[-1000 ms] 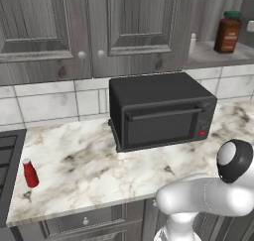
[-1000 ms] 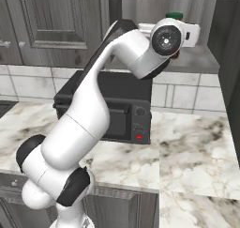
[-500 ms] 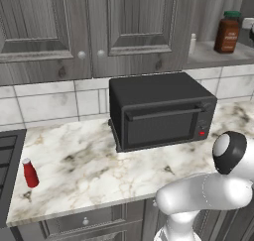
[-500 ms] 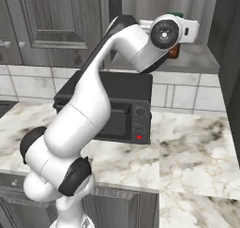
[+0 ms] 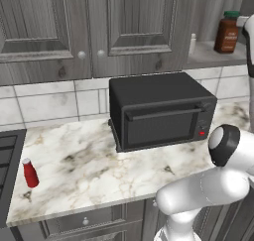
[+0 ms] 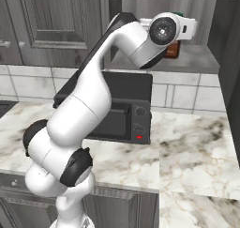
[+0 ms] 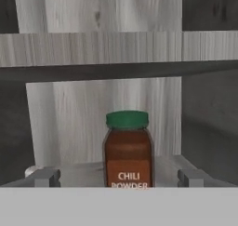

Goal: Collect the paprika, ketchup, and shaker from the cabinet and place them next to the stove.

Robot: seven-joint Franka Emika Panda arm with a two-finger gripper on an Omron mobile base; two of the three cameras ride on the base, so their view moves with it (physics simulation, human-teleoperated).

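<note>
Cabinet [image 7: 116,48] shelf: paprika [image 7: 128,150] upright, centred just ahead between spread, empty claw [image 7: 119,177] tips.

- The spice jar [image 7: 128,150], straight ahead of the claw [image 7: 119,177], is reddish-brown with a dark green lid; its label reads "CHILI POWDER" in white.
- The claw's two finger tips [image 7: 45,177] are grey.
- The wall cabinet [image 7: 102,48] behind the jar is pale grey wood grain, with a grey shelf board.
- The salt shaker [image 5: 192,43], left of the jar, is whitish.
- The toaster oven [image 5: 161,111] below is black with a small red spot on its front.
- The counter [image 5: 84,165] is white marble with brown-grey veins.
- The ketchup bottle [image 5: 30,172], far off left, is bright red with a white cap.
- The cupboard doors [image 5: 89,27] are dark grey wood grain with pale round knobs.
</note>
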